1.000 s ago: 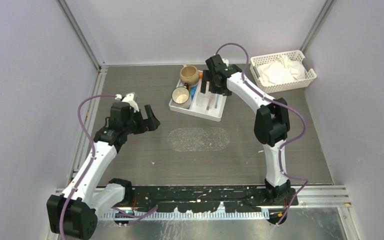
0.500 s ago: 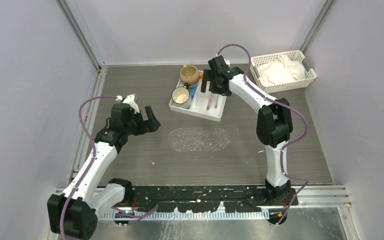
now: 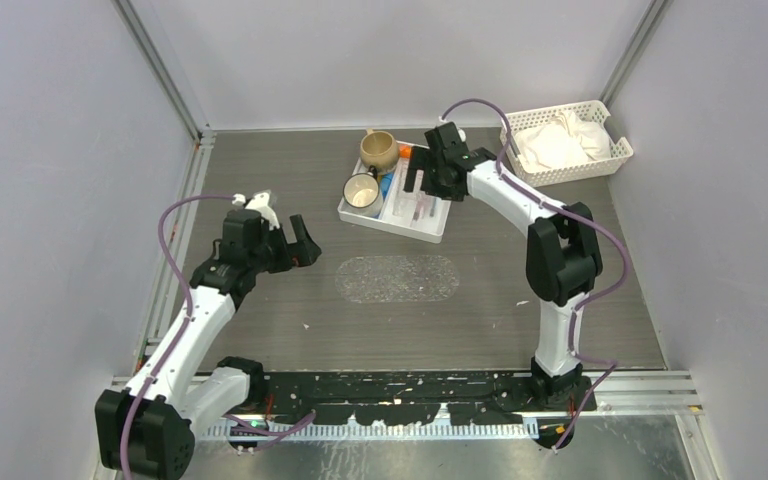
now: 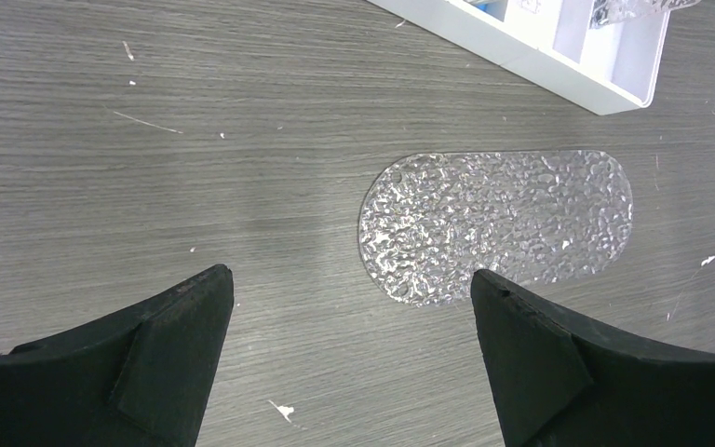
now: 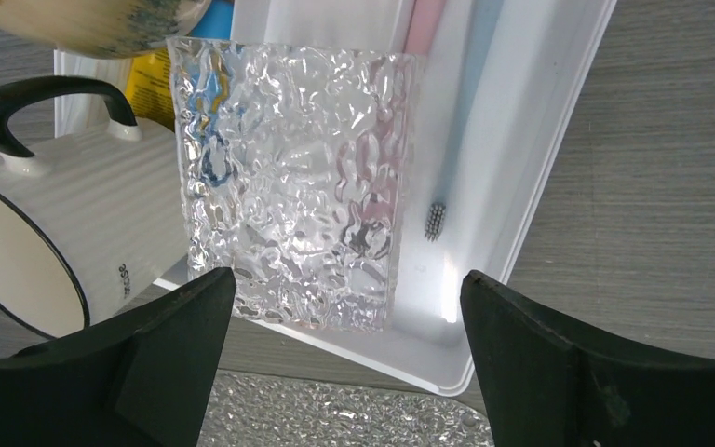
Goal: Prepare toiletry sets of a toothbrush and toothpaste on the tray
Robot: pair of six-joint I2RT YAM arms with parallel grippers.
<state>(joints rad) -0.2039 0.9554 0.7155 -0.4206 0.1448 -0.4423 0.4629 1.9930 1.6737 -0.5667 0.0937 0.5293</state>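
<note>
Right gripper [image 5: 346,279], jaws apart and empty, directly above the clear textured tray [image 5: 289,186], which lies on the white compartmented organizer [image 5: 531,186] beside a white mug [image 5: 47,242]. The tray's long axis runs forward between the fingers. Left gripper [image 4: 351,272], jaws likewise spread, hangs well apart.

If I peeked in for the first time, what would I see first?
Probably the bumpy clear square tray resting on the white box of toothbrushes at the back, beside a white mug, with the open right gripper right above it. Then the sparkly clear oval mat lying alone in the middle of the table, near the open left gripper.
</note>
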